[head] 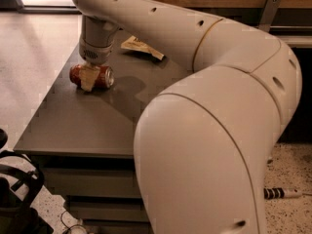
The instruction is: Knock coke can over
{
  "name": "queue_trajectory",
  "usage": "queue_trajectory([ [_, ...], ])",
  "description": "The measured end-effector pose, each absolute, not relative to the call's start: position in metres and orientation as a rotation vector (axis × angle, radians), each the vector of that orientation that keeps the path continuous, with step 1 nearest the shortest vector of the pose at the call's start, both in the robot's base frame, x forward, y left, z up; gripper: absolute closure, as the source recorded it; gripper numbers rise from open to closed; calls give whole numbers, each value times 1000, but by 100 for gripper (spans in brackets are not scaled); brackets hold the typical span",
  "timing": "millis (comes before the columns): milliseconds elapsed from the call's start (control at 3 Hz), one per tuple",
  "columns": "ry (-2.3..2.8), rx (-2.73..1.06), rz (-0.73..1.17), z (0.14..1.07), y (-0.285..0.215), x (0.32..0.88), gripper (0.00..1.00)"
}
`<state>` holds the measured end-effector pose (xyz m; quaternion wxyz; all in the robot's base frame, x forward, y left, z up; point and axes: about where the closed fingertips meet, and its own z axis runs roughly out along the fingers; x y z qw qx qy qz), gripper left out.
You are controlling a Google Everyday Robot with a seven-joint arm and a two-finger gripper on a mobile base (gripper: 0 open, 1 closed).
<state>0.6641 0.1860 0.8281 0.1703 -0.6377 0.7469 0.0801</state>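
The coke can is red with a silver top and lies on its side near the left edge of the dark grey table, with the top facing right. My gripper comes straight down from the arm's wrist onto the middle of the can and covers part of it. The big white arm fills the right and centre of the camera view.
A flat tan snack packet lies further back on the table. The table's left edge runs close to the can, with pale floor beyond. A dark object stands at the lower left. A cable end lies on the speckled floor at the right.
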Motion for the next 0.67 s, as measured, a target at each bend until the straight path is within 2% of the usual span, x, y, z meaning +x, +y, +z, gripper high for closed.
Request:
queue_trajectory([
  [333,2124,-1814,228,826,186,664,0],
  [667,2124,-1814,228,826,186,664,0],
])
